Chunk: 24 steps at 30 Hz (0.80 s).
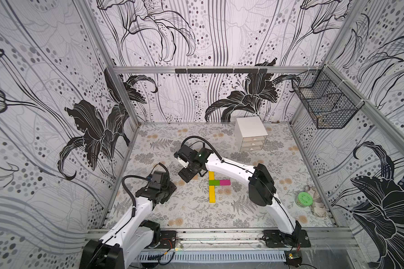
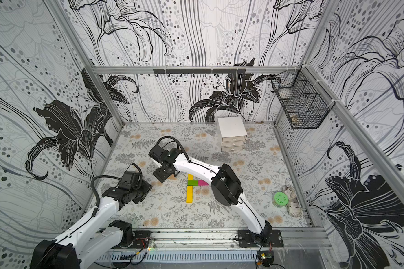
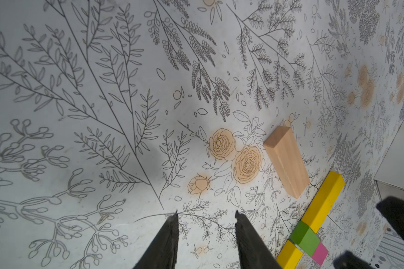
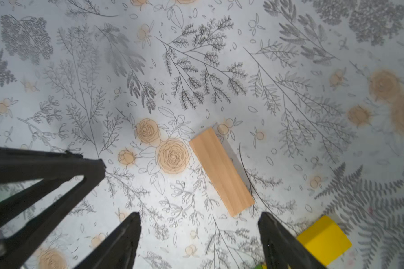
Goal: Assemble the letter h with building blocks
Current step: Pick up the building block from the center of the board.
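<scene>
While the tan wood block (image 4: 221, 171) lies apart, the other four blocks of the letter h (image 1: 217, 183) lie joined on the floral table (image 1: 278, 167).

Near the table's middle, a yellow block (image 1: 211, 175), a green block (image 1: 214, 182) and a second yellow block (image 1: 212, 193) lie end to end as a stem. The magenta block (image 1: 224, 182) touches the green one's right side. The tan wood block rests flat and askew, just left of the stem's far end, not touching it. Close by it hangs the right gripper (image 4: 201, 233), fingers spread wide, holding nothing. Farther left, the left gripper (image 3: 208, 233) has its fingers parted, also holding nothing.
</scene>
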Each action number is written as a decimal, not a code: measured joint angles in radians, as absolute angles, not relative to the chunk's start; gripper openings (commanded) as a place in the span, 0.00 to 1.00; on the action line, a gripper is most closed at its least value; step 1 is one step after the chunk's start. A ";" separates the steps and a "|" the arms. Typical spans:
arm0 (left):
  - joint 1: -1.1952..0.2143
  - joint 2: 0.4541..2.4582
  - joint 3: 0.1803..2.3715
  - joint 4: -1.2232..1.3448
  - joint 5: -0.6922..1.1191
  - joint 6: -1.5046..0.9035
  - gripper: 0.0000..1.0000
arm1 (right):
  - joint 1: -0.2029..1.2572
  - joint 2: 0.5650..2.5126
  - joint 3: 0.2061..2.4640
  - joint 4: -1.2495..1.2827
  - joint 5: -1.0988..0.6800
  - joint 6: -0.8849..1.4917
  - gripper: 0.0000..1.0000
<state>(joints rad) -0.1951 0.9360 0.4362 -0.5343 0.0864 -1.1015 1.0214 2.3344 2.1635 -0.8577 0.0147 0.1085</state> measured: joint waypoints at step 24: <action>-0.195 0.972 0.405 -0.501 0.088 -1.108 0.34 | 1.006 2.566 2.336 -0.935 0.018 0.051 0.67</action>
<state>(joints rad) -0.1951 0.9718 0.4053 -0.5007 0.0879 -1.1080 1.0058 2.5656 2.3356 -0.9352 0.0181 0.0509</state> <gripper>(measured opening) 0.340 0.706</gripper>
